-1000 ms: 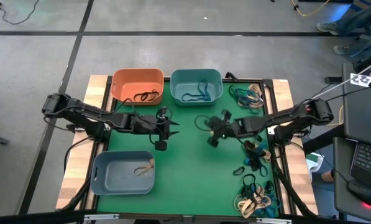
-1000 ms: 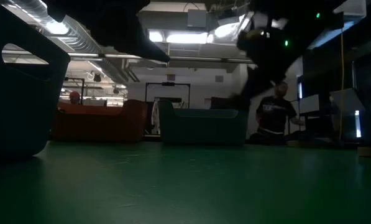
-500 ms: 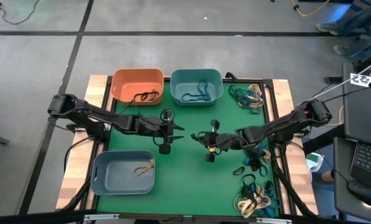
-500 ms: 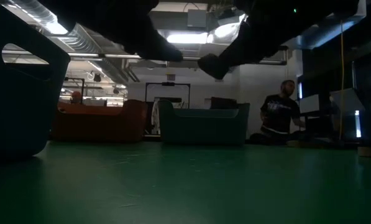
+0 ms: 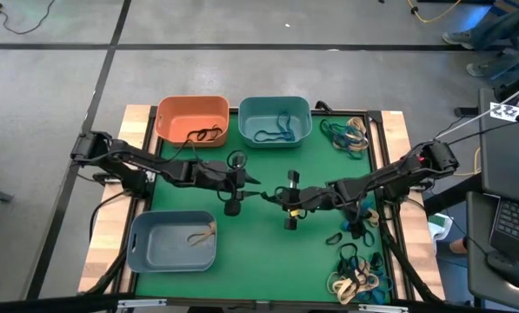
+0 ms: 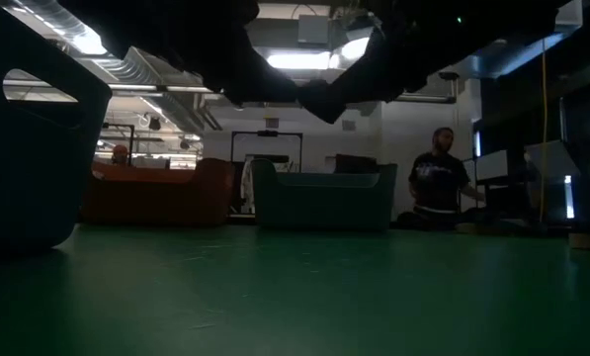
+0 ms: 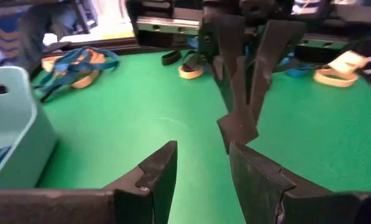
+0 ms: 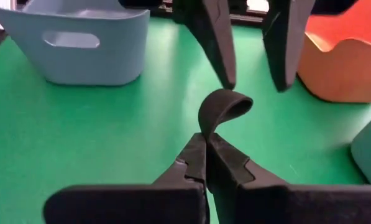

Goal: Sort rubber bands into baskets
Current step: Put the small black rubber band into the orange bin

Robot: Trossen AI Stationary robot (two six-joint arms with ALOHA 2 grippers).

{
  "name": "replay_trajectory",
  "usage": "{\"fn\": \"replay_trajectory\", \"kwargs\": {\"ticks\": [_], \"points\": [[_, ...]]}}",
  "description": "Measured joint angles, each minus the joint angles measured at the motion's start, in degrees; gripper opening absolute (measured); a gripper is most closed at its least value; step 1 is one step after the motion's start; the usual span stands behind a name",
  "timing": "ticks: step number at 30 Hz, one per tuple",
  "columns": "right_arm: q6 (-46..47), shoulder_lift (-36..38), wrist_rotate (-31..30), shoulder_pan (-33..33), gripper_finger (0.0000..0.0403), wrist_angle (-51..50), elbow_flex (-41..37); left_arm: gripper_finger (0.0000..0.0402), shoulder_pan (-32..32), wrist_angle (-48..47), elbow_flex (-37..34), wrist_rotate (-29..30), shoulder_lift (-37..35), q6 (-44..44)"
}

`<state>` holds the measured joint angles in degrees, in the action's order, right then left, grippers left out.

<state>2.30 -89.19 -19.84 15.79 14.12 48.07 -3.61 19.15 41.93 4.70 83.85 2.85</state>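
Black rubber band pinched in right gripper, fingers pressed together, mid-table. Left gripper spread, facing it, band loop just ahead of its tips. Handover judged: loop to be centred btwn left fingers before closing.

No text, label, brand, number or sign could be read anywhere in these views. A small white tag with dark marks lay at the far right beyond the table, but its pattern could not be made out.
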Motion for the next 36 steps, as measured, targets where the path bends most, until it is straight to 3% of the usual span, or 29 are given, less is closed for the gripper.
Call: {"fn": "replay_trajectory", "kwargs": {"ticks": [19,23,31,36], "points": [[-4.2,0.0,-0.6,0.0,0.001,3.4,0.0,0.0141,-0.2,7.2,-0.1,-7.5,1.9,-2.7],[-4.2,-0.5,-0.6,0.0,0.001,3.7,0.0,0.0112,-0.2,8.1,-0.1,-7.5,1.9,-2.7],[-4.1,-1.8,-0.5,-0.1,0.001,5.3,0.0,0.0014,-0.2,9.3,-0.1,-7.4,1.9,-1.1],[-4.1,-1.8,-0.1,0.0,0.001,5.8,0.0,0.0008,-0.2,9.0,-0.1,-7.3,1.9,-0.6]]}}
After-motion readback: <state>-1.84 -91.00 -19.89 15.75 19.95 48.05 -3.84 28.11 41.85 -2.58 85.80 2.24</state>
